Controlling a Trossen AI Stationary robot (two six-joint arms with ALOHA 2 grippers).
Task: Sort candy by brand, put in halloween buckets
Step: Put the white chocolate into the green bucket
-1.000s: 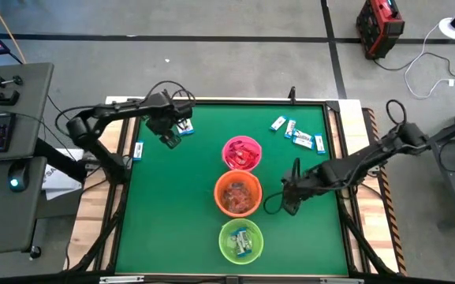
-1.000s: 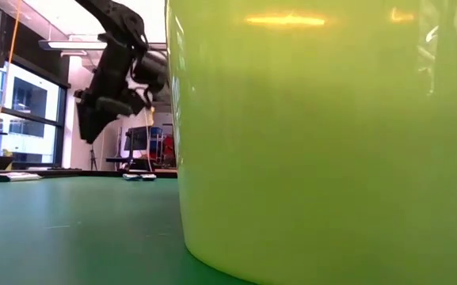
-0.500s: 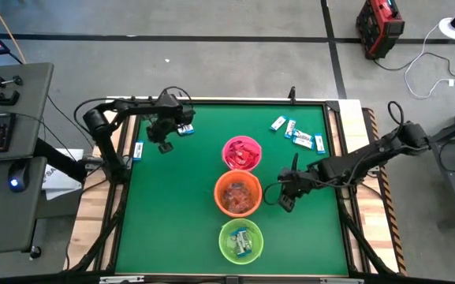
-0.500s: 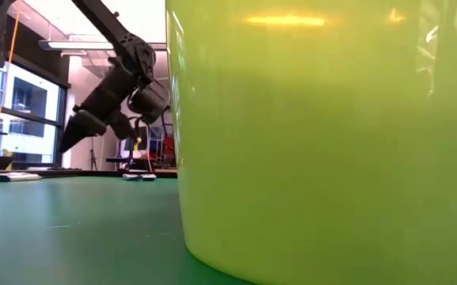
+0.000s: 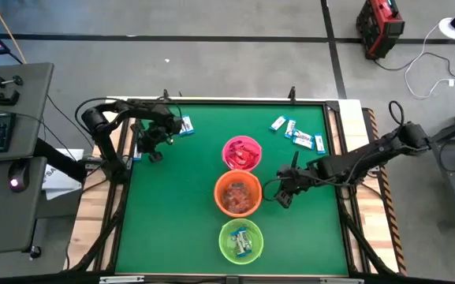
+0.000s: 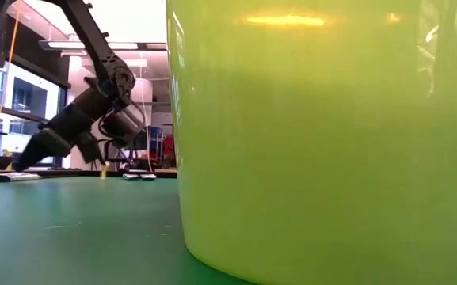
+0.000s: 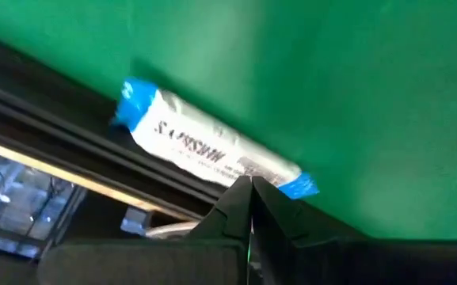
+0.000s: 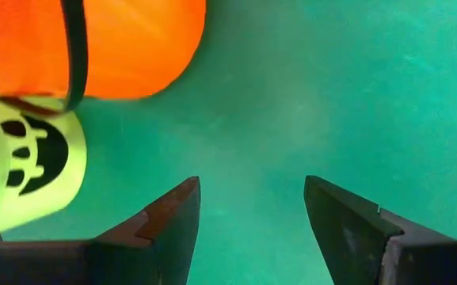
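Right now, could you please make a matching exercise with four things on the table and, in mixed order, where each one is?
Things:
1. pink bucket
2. lime green bucket
3. left end effector
4. right end effector

Places:
A. beside the orange bucket, open over bare green mat
B. far end of the bucket row
C. at the table's left edge, by a blue-and-white candy
D. near end of the bucket row

Pairs: 1-B, 2-D, 3-C, 4-A
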